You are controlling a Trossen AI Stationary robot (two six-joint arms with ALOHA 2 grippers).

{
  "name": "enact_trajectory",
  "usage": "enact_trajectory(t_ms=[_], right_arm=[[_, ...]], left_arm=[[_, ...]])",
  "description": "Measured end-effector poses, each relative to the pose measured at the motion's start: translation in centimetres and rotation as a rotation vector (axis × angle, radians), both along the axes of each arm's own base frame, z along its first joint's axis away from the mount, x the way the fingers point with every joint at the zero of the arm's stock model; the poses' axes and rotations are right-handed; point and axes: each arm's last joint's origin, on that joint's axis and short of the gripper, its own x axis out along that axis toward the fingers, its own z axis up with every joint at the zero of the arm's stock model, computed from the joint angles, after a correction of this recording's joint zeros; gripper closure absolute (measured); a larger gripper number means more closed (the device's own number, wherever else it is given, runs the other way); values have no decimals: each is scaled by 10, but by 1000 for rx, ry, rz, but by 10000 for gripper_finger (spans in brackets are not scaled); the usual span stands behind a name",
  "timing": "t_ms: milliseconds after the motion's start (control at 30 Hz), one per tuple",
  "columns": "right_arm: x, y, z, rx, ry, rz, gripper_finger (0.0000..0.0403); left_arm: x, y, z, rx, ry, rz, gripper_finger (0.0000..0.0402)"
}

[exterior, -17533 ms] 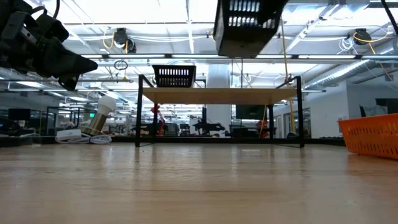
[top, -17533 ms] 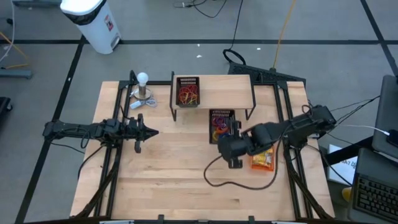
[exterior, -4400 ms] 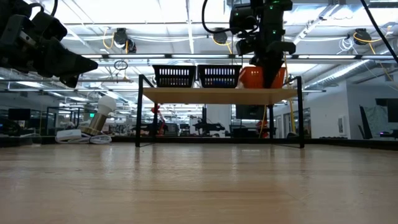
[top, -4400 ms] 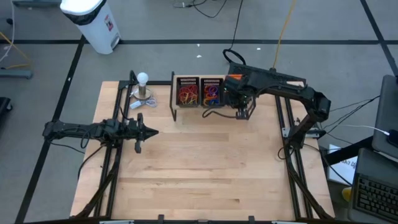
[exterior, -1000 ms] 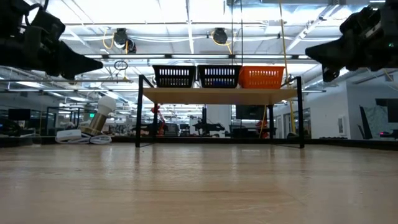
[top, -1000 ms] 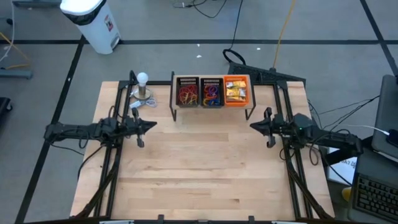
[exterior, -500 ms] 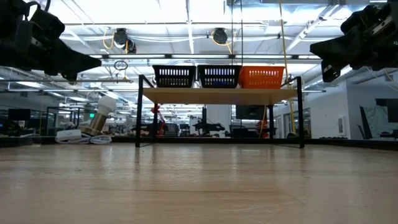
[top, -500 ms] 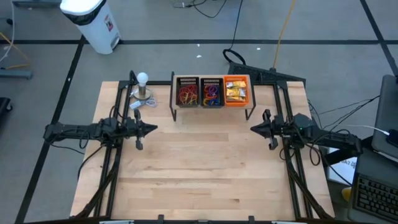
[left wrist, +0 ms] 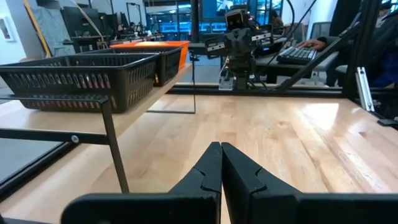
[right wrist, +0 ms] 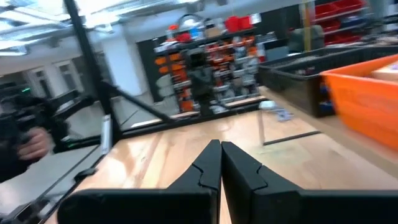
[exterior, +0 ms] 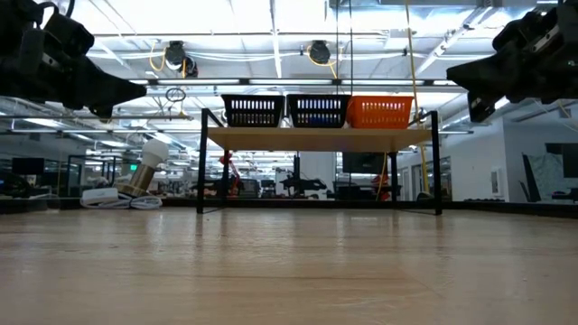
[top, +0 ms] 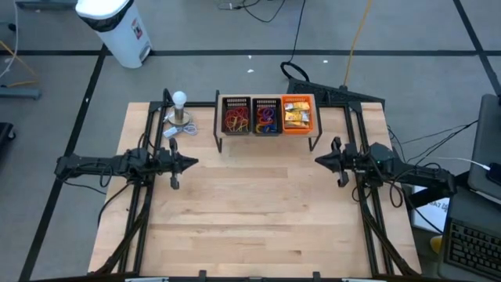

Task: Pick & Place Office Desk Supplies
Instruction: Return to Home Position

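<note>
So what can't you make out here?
Low view: contents of the black bins and orange bin, hidden by their walls; the arms behind the left gripper and right gripper, cut by the edges.
High view: markings on the yellow packets, too small.
Right wrist view: room blurred.

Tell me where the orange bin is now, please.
In the high view, the orange bin stands on the shelf at the back, rightmost of three bins, directly beside a black bin.
</note>
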Motion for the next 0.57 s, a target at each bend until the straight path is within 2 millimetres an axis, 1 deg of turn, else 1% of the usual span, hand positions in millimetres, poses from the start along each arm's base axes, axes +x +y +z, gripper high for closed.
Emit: enact_trajectory(t_ms=[133,367,567], right_arm=[[0,-2,0,8,0,-53,403],[0,-1,0,12,1,-23,399],[0,-1,0,16,1,-30,391]], left_arm=[[0,0,0,-4,3,-4,401],[0,-2,0,-12,7,-75,399],[0,-2,0,-1,9,-62,396]])
